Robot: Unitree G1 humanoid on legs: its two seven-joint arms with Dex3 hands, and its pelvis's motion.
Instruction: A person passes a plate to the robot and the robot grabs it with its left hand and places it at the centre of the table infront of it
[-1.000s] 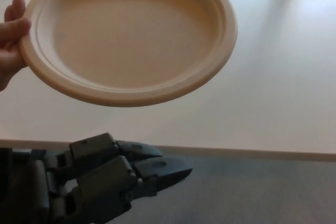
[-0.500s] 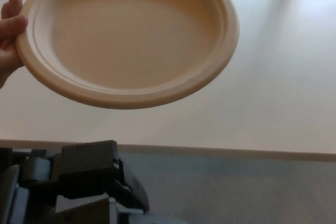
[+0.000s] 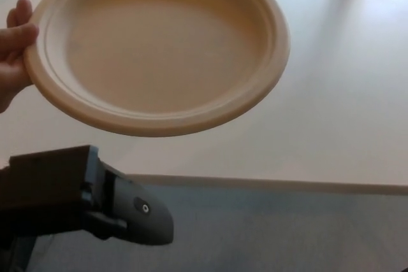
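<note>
1. A plate [image 3: 159, 49], pale beige with a raised rim and a shallow round well, fills the upper left of the head view and is the landmark here.
2. The plate is held in the air above the surface [image 3: 344, 113], tilted slightly, with its well facing up toward the camera.
3. A person's hand [image 3: 14, 52] grips the plate's left rim, with fingertips curled over the edge.
4. The plate throws a soft shadow onto the surface just below its lower rim.
5. The surface is a light, matte cream colour and stretches behind and to the right of the plate; its near edge runs as a thin pale line below the plate.
6. Below that edge lies a grey floor [image 3: 287, 234].
7. The robot's left hand [image 3: 76, 199] sits below the plate, at the lower left, apart from it and not touching it.
8. Only a dark blocky body and one rounded grey part with a small screw show, so I cannot tell whether this hand's fingers are spread or closed.
9. The left hand holds nothing that can be seen.
10. The right hand does not show.
</note>
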